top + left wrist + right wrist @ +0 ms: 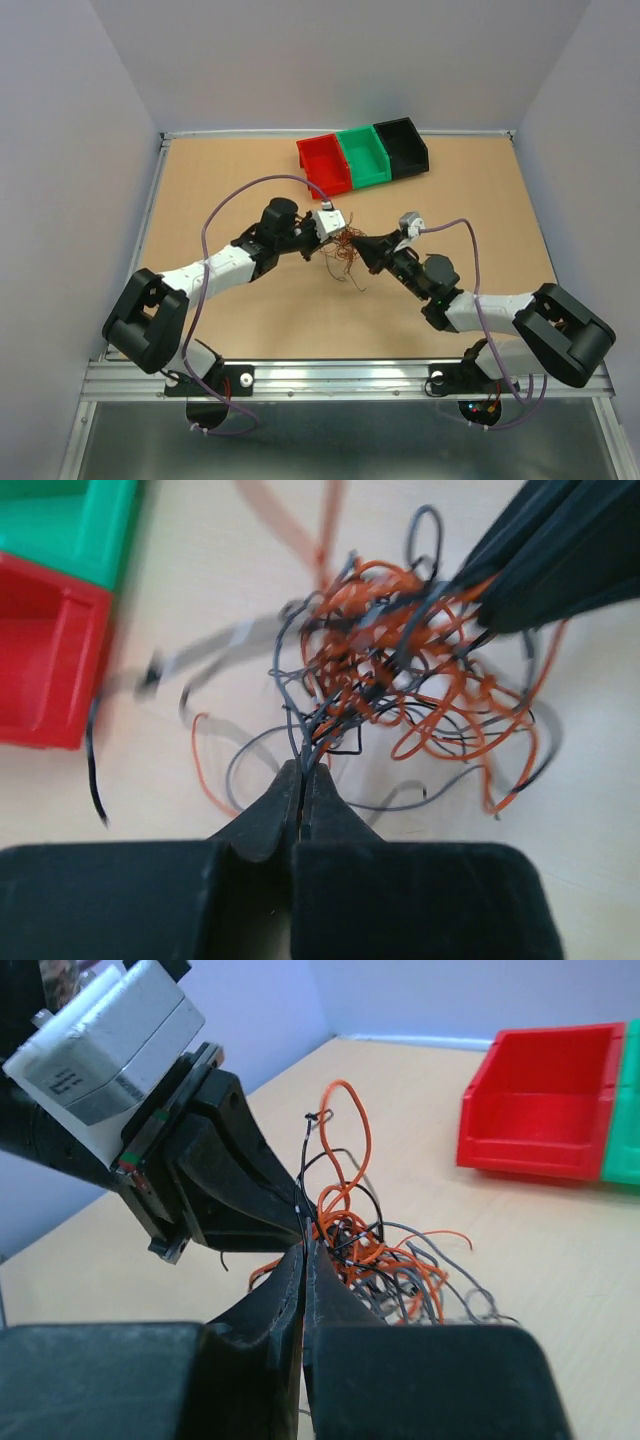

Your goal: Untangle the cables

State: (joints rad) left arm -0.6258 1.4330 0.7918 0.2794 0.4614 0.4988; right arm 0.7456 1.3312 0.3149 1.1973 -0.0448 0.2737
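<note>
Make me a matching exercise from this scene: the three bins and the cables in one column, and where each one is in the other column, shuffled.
Things:
1. red bin
2. green bin
3. black bin
4. cables

Places:
A. middle of the bin row
B. between the left gripper and the right gripper
C. right end of the row, seen from above
D. left end of the row, seen from above

Pairs: 1-D, 2-A, 3-C, 4-B

Pale lilac walls (330, 60) enclose a tan wooden table (480, 200).
</note>
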